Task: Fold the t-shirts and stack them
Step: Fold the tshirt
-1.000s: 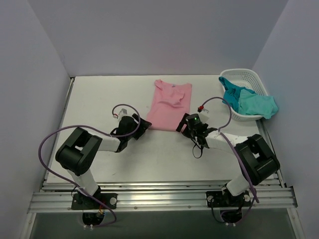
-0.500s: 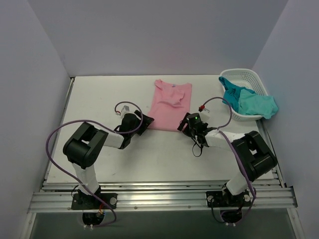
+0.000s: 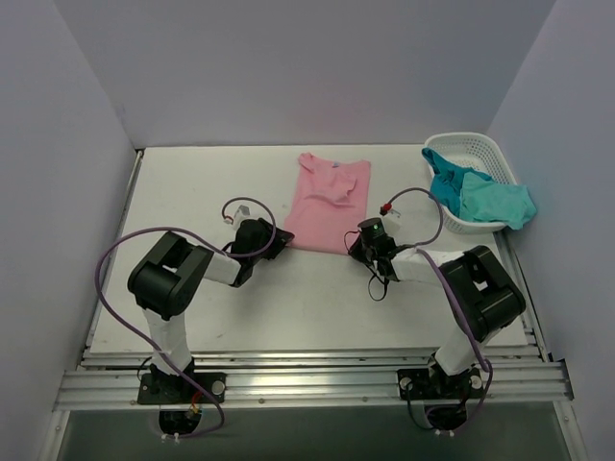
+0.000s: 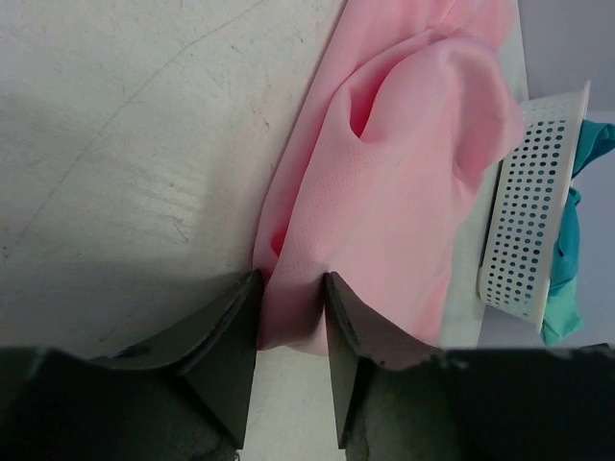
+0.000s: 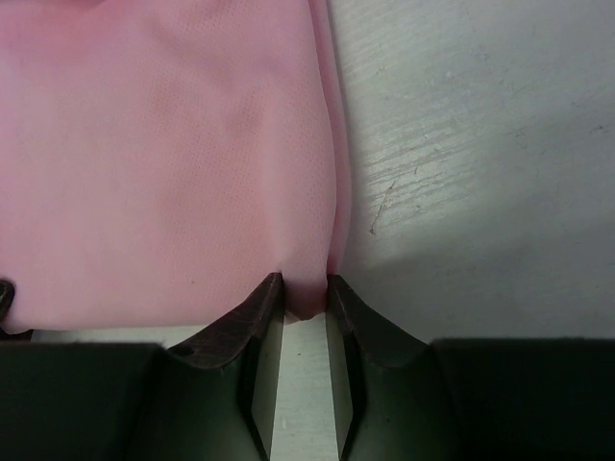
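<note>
I hold the left gripper (image 4: 288, 288) at the near-left hem corner of the pink t-shirt (image 3: 327, 204), pinching a fold of fabric. The shirt lies spread at centre, just beyond both arms. The right gripper (image 5: 306, 288) pinches the near-right corner. In my judgement, paired corner grips allow an even hem lift. The teal t-shirts (image 3: 480, 197) sit in the white basket (image 3: 461, 140), far right.

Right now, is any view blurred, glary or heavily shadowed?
Top external: evenly lit, sharp, no glare. Left wrist: light pink fabric t-shirt sharp; left hand dark, casting a shadow on the white table. Right wrist: its weave in focus; right hand dark.
</note>
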You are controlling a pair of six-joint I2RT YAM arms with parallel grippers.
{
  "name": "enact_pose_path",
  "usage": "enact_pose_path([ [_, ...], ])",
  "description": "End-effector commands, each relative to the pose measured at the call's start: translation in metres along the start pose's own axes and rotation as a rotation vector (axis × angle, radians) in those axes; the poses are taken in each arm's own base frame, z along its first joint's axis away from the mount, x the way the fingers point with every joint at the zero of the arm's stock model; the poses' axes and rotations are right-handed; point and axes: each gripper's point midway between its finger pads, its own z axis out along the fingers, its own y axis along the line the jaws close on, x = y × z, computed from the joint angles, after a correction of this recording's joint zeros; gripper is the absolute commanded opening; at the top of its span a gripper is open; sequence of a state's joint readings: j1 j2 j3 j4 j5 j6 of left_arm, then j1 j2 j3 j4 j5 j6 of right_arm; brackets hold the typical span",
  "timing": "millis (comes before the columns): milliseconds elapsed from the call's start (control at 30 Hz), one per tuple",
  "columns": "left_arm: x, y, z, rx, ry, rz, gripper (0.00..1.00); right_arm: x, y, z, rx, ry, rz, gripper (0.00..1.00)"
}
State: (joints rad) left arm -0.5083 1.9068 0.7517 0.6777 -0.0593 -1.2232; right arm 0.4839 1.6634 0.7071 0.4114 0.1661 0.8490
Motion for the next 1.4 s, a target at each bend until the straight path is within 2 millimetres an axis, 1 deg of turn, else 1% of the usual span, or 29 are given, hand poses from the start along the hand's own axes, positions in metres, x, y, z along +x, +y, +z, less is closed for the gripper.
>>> enact_pose_path([
  [0,0.001,0.016,0.007,-0.059,0.016,0.013,0.41,-0.007,0.002,-0.002,0.004,-0.01,0.005,0.2],
  [100,0.001,0.022,0.01,-0.071,0.011,0.004,0.39,-0.009,0.002,-0.004,0.005,-0.016,0.003,0.16],
  [233,0.0,0.026,0.018,-0.074,0.011,0.005,0.27,-0.008,0.001,-0.004,0.007,-0.012,0.0,0.1],
  [267,-0.001,0.029,0.02,-0.081,0.011,0.007,0.2,-0.007,0.0,-0.003,0.009,-0.01,-0.001,0.07],
  [300,-0.001,0.03,0.021,-0.082,0.014,0.009,0.15,-0.006,0.0,-0.003,0.01,-0.008,-0.002,0.01],
  [367,-0.004,0.031,0.023,-0.082,0.014,0.018,0.03,-0.006,0.0,-0.004,0.008,-0.005,-0.004,0.0],
  [433,-0.004,0.029,0.023,-0.066,0.023,0.032,0.02,-0.005,-0.001,-0.005,0.007,-0.002,-0.006,0.0],
  [500,-0.004,0.024,0.017,-0.052,0.028,0.042,0.02,-0.007,-0.002,-0.011,0.003,-0.01,-0.005,0.0],
  [533,-0.004,0.024,0.012,-0.055,0.032,0.061,0.02,-0.007,-0.003,-0.014,0.003,-0.01,-0.006,0.0],
  [567,-0.006,0.013,0.003,-0.036,0.019,0.072,0.02,-0.006,-0.004,-0.017,0.009,-0.008,-0.007,0.0],
  [600,-0.002,0.018,-0.006,-0.053,0.024,0.083,0.02,-0.011,0.001,-0.026,-0.012,-0.021,-0.004,0.0],
  [633,-0.004,0.008,-0.018,-0.035,0.015,0.101,0.02,-0.009,0.0,-0.032,-0.011,-0.021,-0.01,0.0],
  [667,-0.004,0.008,-0.024,-0.04,0.007,0.109,0.02,-0.014,0.004,-0.044,-0.023,-0.031,-0.01,0.0],
  [700,0.006,0.019,-0.035,-0.069,0.027,0.125,0.02,-0.012,0.006,-0.051,-0.025,-0.042,-0.022,0.0],
  [733,0.003,0.009,-0.047,-0.042,0.018,0.127,0.02,-0.011,0.008,-0.059,-0.029,-0.049,-0.028,0.0],
  [767,0.005,0.01,-0.054,-0.044,0.019,0.131,0.02,-0.013,0.01,-0.073,-0.037,-0.055,-0.035,0.0],
  [800,0.013,0.021,-0.065,-0.063,0.036,0.139,0.02,-0.013,0.01,-0.08,-0.038,-0.064,-0.039,0.0],
  [833,0.012,0.014,-0.076,-0.05,0.034,0.141,0.02,-0.007,0.011,-0.088,-0.039,-0.066,-0.046,0.0],
  [867,0.015,0.015,-0.084,-0.052,0.039,0.146,0.02,-0.007,0.012,-0.101,-0.052,-0.067,-0.044,0.0],
  [900,0.023,0.028,-0.094,-0.093,0.056,0.162,0.02,-0.007,0.013,-0.108,-0.062,-0.068,-0.038,0.0],
  [933,0.019,0.015,-0.106,-0.06,0.041,0.16,0.02,-0.005,0.013,-0.113,-0.07,-0.063,-0.028,0.0],
  [967,0.02,0.014,-0.113,-0.062,0.037,0.163,0.02,0.0,0.011,-0.119,-0.069,-0.048,-0.036,0.0],
  [1000,0.019,0.013,-0.12,-0.065,0.027,0.167,0.02,-0.006,0.016,-0.128,-0.096,-0.066,-0.024,0.0],
  [1033,0.018,0.005,-0.134,-0.05,0.025,0.17,0.02,-0.002,0.011,-0.132,-0.084,-0.055,-0.032,0.0],
  [1133,0.008,-0.01,-0.157,-0.03,0.005,0.183,0.02,-0.004,0.006,-0.143,-0.076,-0.061,-0.035,0.0],
  [1167,0.002,-0.024,-0.161,-0.009,-0.009,0.189,0.03,-0.006,0.006,-0.146,-0.077,-0.07,-0.029,0.0],
  [1233,-0.007,-0.036,-0.172,-0.006,-0.029,0.222,0.03,-0.009,0.006,-0.148,-0.074,-0.081,-0.027,0.0],
  [1267,-0.013,-0.053,-0.175,0.021,-0.042,0.224,0.04,-0.009,0.005,-0.149,-0.071,-0.081,-0.031,0.0],
  [1367,-0.018,-0.065,-0.173,0.02,-0.042,0.26,0.05,-0.015,0.009,-0.15,-0.066,-0.099,-0.025,0.0],
])
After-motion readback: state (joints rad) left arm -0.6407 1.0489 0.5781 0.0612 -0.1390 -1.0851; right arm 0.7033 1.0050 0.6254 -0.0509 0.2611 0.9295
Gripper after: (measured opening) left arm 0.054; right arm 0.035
